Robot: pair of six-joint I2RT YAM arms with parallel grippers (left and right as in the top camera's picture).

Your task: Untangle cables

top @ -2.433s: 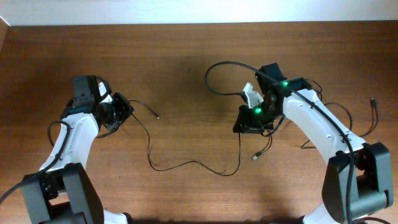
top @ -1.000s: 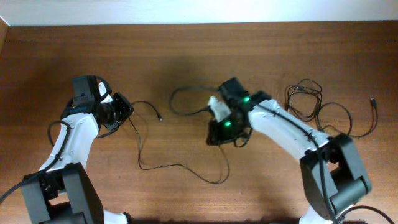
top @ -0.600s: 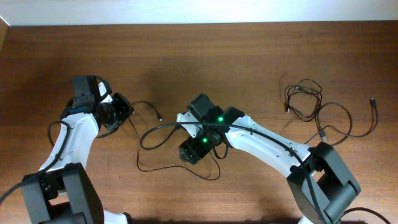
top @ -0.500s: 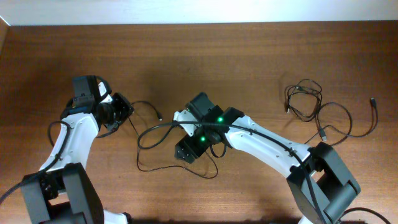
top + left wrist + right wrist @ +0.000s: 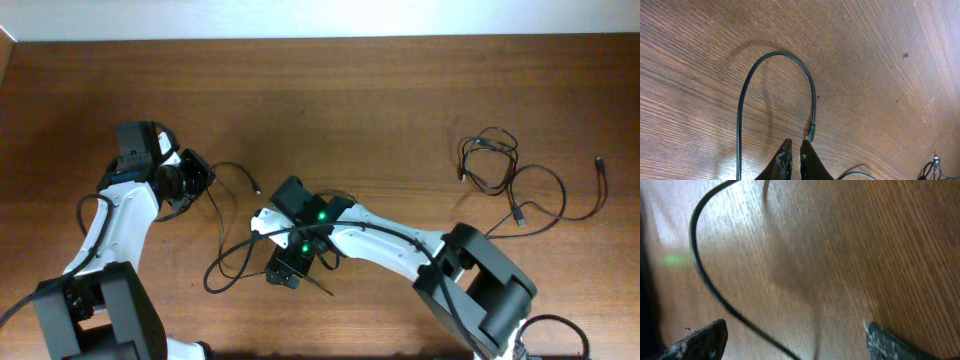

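The thin black wire with a small plug end point(image 5: 741, 110) runs from far to near down the left half of the brown wooden table point(image 5: 400, 90). It starts beside the left gripper point(image 5: 195, 180), and its near loops lie just left of the right gripper point(image 5: 283, 272), judged the nearer pincer. A knotted bundle of thin black wires point(image 5: 490, 165) lies well apart, far right.

Only the right wrist view shows that gripper spread wide and holding nothing. A blurred black strand point(image 5: 693, 235) crosses diagonally between its fingers; wire or arm cable cannot be told. The left wrist view shows jaws closed to a slit, with no grip confirmed.
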